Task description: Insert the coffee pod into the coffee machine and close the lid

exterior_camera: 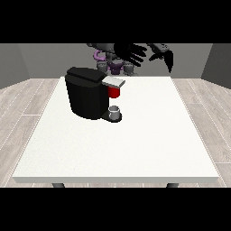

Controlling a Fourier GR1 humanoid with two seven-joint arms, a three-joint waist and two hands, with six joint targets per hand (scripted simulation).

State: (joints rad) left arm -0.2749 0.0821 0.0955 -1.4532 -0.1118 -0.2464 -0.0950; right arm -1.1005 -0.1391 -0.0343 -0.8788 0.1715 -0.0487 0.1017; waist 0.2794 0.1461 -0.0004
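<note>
The black coffee machine [85, 97] stands on the white table [135, 144], left of the middle. Its silver lid [114, 81] lies flat over the red pod holder [114, 92]. A small grey cup-shaped thing [115, 111] sits on the machine's round base below the holder; whether it is the pod I cannot tell. Both hands are raised by the robot's body beyond the table's far edge, apart from the machine. The hand at the view's left [131, 53] has its fingers spread and holds nothing. The hand at the view's right [165, 55] points its fingers downward and holds nothing.
The robot's torso [113, 61] stands behind the far edge of the table. Wooden floor surrounds the table on all sides.
</note>
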